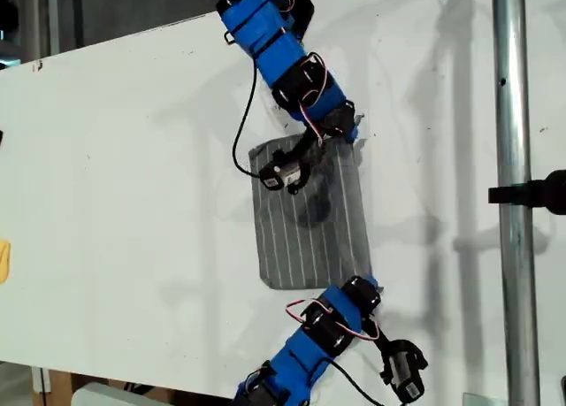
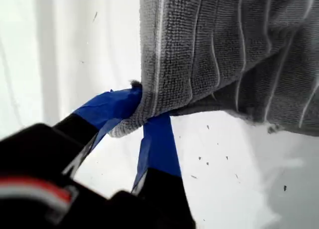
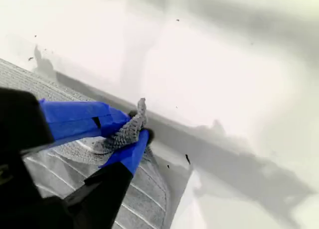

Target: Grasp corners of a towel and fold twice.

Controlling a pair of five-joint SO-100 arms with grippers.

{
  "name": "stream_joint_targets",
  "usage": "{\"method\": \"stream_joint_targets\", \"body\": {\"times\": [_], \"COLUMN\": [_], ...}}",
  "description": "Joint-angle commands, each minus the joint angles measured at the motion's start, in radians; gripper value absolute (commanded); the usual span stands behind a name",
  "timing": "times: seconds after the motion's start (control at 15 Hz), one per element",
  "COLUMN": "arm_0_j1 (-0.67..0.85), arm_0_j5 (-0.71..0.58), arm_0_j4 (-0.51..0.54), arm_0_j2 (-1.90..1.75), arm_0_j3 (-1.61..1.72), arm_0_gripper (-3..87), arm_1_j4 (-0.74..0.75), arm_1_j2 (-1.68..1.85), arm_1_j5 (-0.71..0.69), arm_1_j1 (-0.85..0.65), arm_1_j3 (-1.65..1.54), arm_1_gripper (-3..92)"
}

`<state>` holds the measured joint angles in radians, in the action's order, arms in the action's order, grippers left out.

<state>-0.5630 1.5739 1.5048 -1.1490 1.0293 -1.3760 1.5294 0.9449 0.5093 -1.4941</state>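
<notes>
- exterior view: the towel [image 1: 311,213] is lying near the middle of the tabletop [image 1: 124,185], spread out in a broad rectangle, with an arm at each short end; you are seeing no containers.
- first wrist view: my first gripper [image 2: 143,114] is pinching a corner [image 2: 130,123] shut; be lifting evenly with the other arm.
- second wrist view: my second gripper [image 3: 133,134] is clamping another corner [image 3: 130,128]; be keeping the edge taut.

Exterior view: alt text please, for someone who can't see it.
Seen from above, a dark-grey striped towel lies spread out in a rectangle on a white table, with two blue arms reaching onto it. One arm comes from the view's top and one from its bottom, each meeting the towel at a corner on the view's right side. A metal pole stands at the view's right.
</notes>
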Motion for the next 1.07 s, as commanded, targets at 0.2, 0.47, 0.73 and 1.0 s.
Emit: {"method": "stream_joint_targets", "body": {"times": [0.2, 0.47, 0.73, 1.0], "arm_0_j1": [0.328, 0.758, 0.856, 0.676], "arm_0_j5": [-0.114, -0.456, -0.554, -0.376], "arm_0_j4": [0.121, 0.129, 0.14, -0.023], "arm_0_j2": [-0.149, -0.282, -0.454, -0.489], "arm_0_j3": [0.152, 0.316, 0.383, 0.643], "arm_0_gripper": [-1.7, -1.7, -1.7, -1.6], "arm_1_j4": [0.067, 0.173, 0.118, 0.176], "arm_1_j2": [0.023, -0.029, 0.075, 0.104], "arm_1_j5": [-0.253, -0.543, -0.588, -0.425], "arm_1_j1": [-0.457, -0.834, -0.9, -0.726], "arm_1_j3": [-0.048, 0.009, 0.06, -0.17], "arm_1_gripper": [-0.3, -0.3, -0.3, -0.3]}}
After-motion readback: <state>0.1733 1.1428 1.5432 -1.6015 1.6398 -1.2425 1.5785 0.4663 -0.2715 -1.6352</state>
